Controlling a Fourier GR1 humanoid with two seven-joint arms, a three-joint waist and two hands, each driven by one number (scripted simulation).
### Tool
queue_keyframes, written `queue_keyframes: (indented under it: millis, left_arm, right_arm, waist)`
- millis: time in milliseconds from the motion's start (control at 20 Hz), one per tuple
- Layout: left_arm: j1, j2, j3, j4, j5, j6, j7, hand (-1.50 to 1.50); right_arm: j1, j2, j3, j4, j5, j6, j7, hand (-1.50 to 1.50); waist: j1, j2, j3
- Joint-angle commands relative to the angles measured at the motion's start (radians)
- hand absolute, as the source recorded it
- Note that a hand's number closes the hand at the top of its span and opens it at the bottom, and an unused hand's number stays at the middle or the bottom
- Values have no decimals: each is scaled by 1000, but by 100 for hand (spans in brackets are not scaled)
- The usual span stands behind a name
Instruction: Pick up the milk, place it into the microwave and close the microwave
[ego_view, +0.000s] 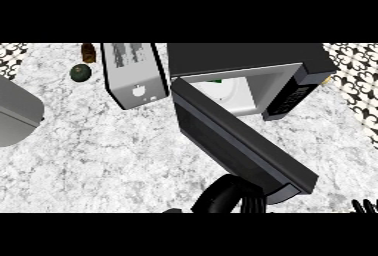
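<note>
The microwave (251, 62) is a black box at the back of the marbled tabletop (111, 155), its cavity pale inside, with something white and green-topped, likely the milk (216, 86), just visible there. Its door (236, 142) stands swung open, a long dark slab running diagonally from the cavity toward the lower right. The left hand (221, 197) curls its fingers against the door's near end. Only the right hand's (365, 206) fingertips show at the lower right edge, apparently spread.
</note>
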Motion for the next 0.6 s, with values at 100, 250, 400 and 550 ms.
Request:
queue_keyframes:
  millis: [100,250,400,550]
  left_arm:
    - [-105,-4,50,27,131,107,-81,-150]
    - [-148,-4,98,80,157,170,-124,-150]
    - [-162,-4,116,115,203,238,-158,150]
    - [-236,-4,161,167,257,232,-167,150]
  right_arm:
    - [-4,-32,30,-99,-34,59,3,-150]
    - [20,-61,28,-135,-69,74,26,-150]
    - [33,-75,49,-159,-79,81,44,-150]
    - [35,-102,47,-185,-108,94,65,-150]
  waist:
    - [-50,11,-3]
    - [-69,15,-2]
    - [-86,20,-2]
    - [-105,30,0]
